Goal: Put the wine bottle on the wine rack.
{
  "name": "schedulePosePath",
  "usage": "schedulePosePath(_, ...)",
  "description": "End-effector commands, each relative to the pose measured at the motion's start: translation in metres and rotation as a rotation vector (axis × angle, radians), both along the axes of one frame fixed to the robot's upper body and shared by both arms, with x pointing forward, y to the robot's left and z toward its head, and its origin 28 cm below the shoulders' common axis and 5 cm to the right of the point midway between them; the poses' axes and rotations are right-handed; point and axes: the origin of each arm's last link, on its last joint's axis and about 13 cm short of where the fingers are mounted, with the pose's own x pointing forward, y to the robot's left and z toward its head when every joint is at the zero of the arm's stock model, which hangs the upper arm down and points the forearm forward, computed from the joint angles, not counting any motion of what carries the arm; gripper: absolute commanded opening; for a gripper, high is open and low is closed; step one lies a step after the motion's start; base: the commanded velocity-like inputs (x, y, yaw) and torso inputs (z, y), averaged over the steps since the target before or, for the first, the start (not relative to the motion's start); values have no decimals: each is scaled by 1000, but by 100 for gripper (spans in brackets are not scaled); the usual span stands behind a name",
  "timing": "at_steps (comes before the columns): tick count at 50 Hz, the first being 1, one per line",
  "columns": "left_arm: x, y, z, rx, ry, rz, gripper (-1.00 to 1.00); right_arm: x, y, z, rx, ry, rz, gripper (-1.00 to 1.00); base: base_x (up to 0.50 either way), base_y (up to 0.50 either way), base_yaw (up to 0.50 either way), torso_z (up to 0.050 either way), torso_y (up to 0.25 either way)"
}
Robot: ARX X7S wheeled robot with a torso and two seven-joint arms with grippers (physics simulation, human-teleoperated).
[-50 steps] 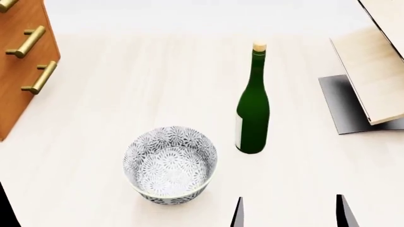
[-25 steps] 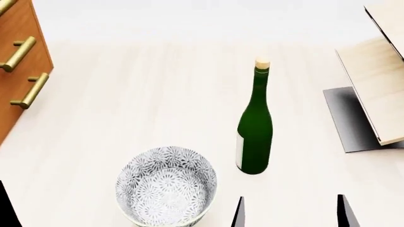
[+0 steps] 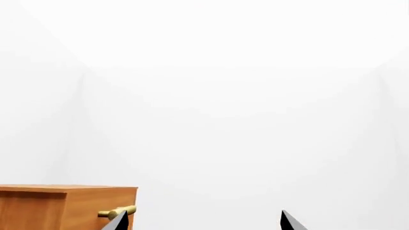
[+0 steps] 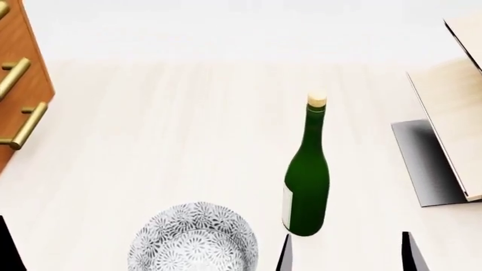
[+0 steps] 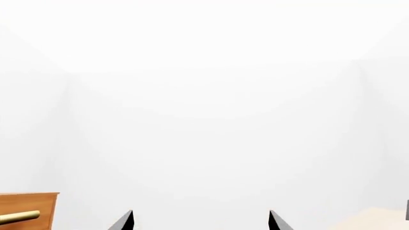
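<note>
Your right gripper (image 4: 345, 251) has its fingertips spread wide, gripping nothing. Same for your left gripper (image 3: 201, 221). The wine bottle (image 4: 306, 176) stands upright on the table (image 4: 166, 130), wine rack (image 4: 444, 152) off to its right.

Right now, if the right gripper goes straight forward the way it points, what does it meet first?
Probably nothing: between the right gripper fingers the wrist view shows only blank white space. It seems aimed above the table; the wine bottle never appears there. Depth is unclear.
</note>
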Motion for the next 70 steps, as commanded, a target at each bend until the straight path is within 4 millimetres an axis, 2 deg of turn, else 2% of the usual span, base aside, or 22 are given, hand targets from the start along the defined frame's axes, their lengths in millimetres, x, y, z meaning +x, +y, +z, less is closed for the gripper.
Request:
schedulePosePath(1, 0, 0, -1, 0, 3, -3, 100, 0, 1, -1, -1, 3, 3, 100, 176, 0, 0, 0, 0)
schedulePosePath(40, 0, -1, -1, 0, 4, -5, 100, 2, 1, -3, 5, 22, -8, 100, 173, 0, 0, 0, 0)
schedulePosePath(70, 0, -1, -1, 1, 4, -5, 100, 4, 1, -4, 45, 82, 40, 100, 0, -18, 0, 0, 1)
